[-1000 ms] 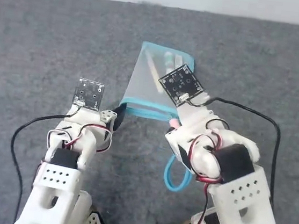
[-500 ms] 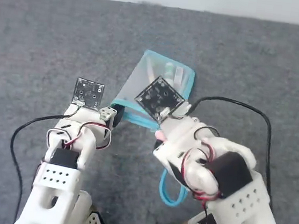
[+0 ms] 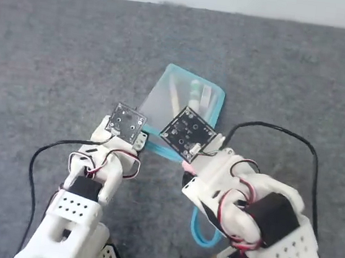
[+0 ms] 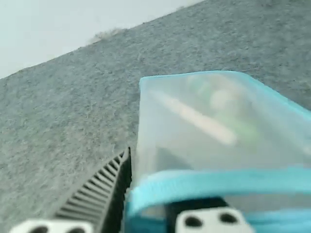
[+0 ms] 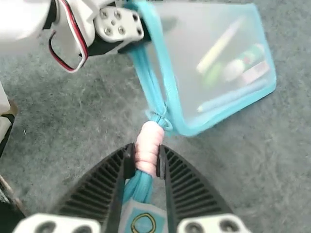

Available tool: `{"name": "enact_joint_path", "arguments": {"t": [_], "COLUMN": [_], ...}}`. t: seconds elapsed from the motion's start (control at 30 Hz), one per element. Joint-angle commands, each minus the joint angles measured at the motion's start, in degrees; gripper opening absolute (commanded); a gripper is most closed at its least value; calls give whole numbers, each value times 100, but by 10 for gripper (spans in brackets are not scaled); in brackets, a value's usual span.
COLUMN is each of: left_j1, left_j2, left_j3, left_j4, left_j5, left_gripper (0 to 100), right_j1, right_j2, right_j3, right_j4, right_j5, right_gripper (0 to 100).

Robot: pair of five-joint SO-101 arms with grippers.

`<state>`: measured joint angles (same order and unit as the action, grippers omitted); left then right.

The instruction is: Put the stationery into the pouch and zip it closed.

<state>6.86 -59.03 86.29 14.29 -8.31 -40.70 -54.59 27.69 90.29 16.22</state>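
The translucent pouch [image 3: 185, 96] with blue edging lies on the grey mat, and pens and other stationery [image 3: 195, 93] show through it. My left gripper [image 3: 143, 139] is closing on the pouch's near blue corner [image 4: 160, 187], with its jaws on either side of the edge. My right gripper [image 5: 146, 150] is shut on the pink zipper pull [image 5: 147, 145] at the end of the zip edge [image 5: 150, 82]. The stationery [image 5: 228, 63] lies deep inside the pouch [image 5: 209, 53]. In the high view the pink pull [image 3: 187, 165] peeks out below the right wrist camera.
A blue wrist strap [image 3: 203, 229] trails from the pull back under the right arm. The left gripper [image 5: 116, 26] sits close to the right one along the same edge. Grey mat [image 3: 56, 53] lies open all around; a pale wall is at the far edge.
The right gripper has travelled towards me along the zip edge with the pull. The left arm has shifted right and back with the corner. The pouch has turned and slid nearer.
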Motion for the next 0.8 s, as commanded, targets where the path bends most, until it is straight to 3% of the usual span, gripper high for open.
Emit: {"name": "enact_joint_path", "arguments": {"t": [0.0,0.13,0.27,0.43,0.67,0.77], "left_j1": [18,-255,-440,-448,-448,-448], "left_j2": [35,35,35,35,35,35], "left_j3": [-127,-268,-330,-347,-338,-321], "left_j4": [-246,-229,-220,-79,-62,-62], "left_j5": [-62,457,633,651,633,633], "left_gripper": [11,11,11,11,11,11], "right_j1": [-57,-84,-664,-1420,145,303], "right_j2": [-207,-224,-224,-233,-171,-171], "right_j3": [352,1099,1705,1820,1934,2479], "right_j4": [-382,-831,-1297,-1376,-2044,-2563], "right_j5": [123,123,141,519,545,1090], "right_gripper": [13,138,285,314,317,317]}}
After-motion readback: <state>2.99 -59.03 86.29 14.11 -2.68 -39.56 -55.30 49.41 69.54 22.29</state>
